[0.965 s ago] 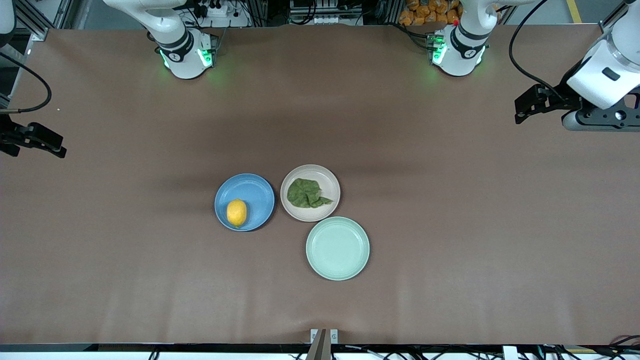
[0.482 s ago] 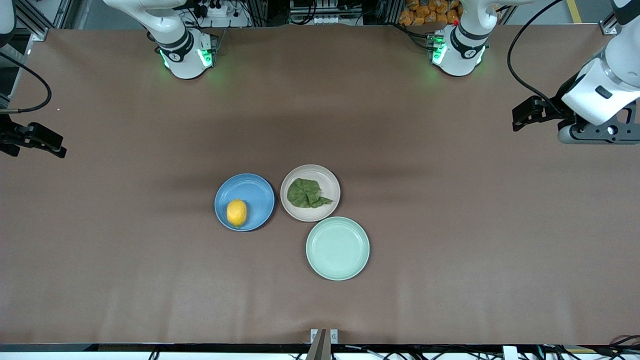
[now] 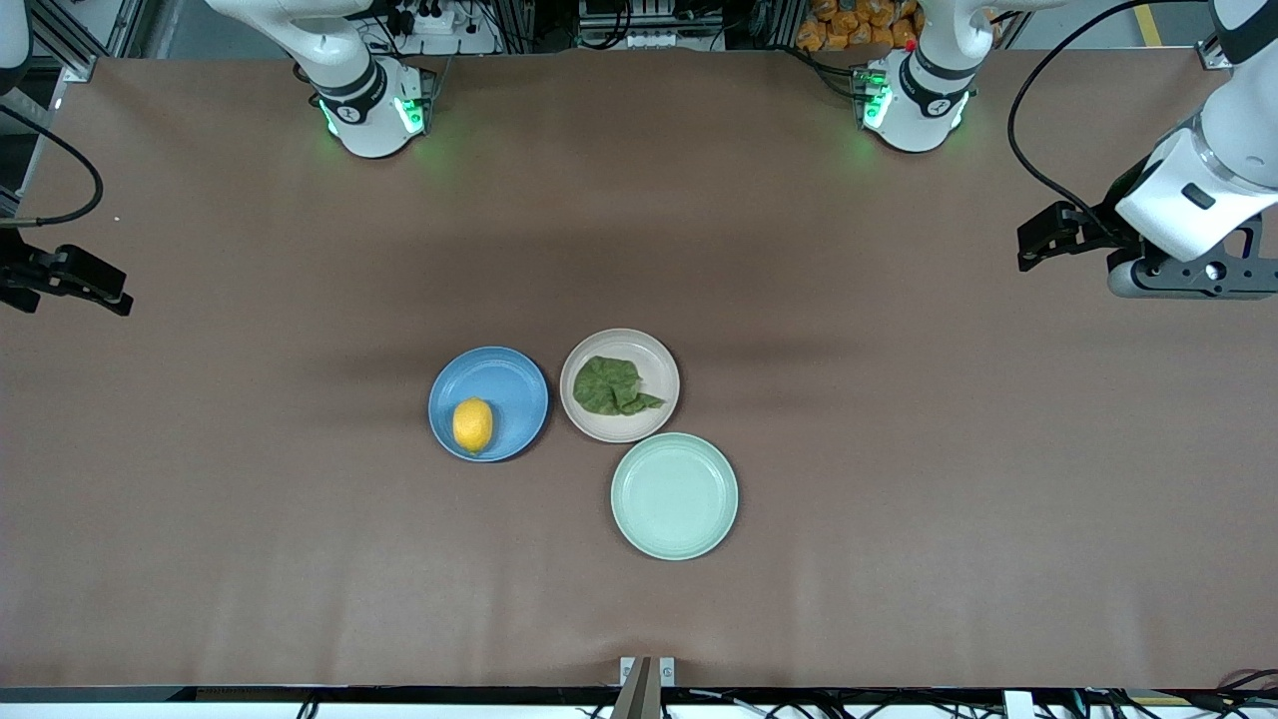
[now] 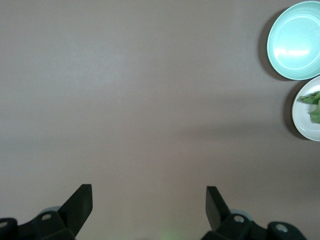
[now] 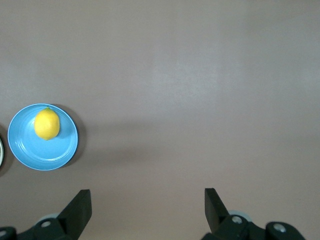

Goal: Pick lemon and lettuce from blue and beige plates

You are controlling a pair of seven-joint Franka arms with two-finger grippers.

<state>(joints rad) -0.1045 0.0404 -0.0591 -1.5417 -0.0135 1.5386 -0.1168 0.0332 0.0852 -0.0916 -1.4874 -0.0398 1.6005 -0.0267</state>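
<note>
Listing the table at the approach step, nothing yet grasped.

- Left gripper (image 4: 149,200): fingers spread, empty, high over bare table at the left arm's end, well apart from every plate. Its wrist view catches most of the mint plate and part of the beige plate with some lettuce.
- Right gripper (image 5: 147,202): fingers spread, empty, over bare table at the right arm's end, well apart from the plates. This arm appears to wait.
- Blue plate (image 3: 509,384): mid-table, on the side toward the right gripper, just beside the beige plate.
- Lemon (image 3: 472,424): lying on the blue plate, on its part nearer the front camera, well apart from both grippers.
- Beige plate (image 3: 659,364): mid-table, on the side toward the left gripper.
- Lettuce (image 3: 611,386): crumpled flat on the beige plate, well apart from both grippers.
- Mint plate (image 3: 674,495): bare, just beside the beige plate and nearer the front camera; not part of the task.

Judgement: both picks remain. Each gripper's next move calls for a long travel inward and down over its nearer plate. The lemon likely needs a pinch across its short axis; the lettuce a low pinch on a raised fold, without scraping the plate.
</note>
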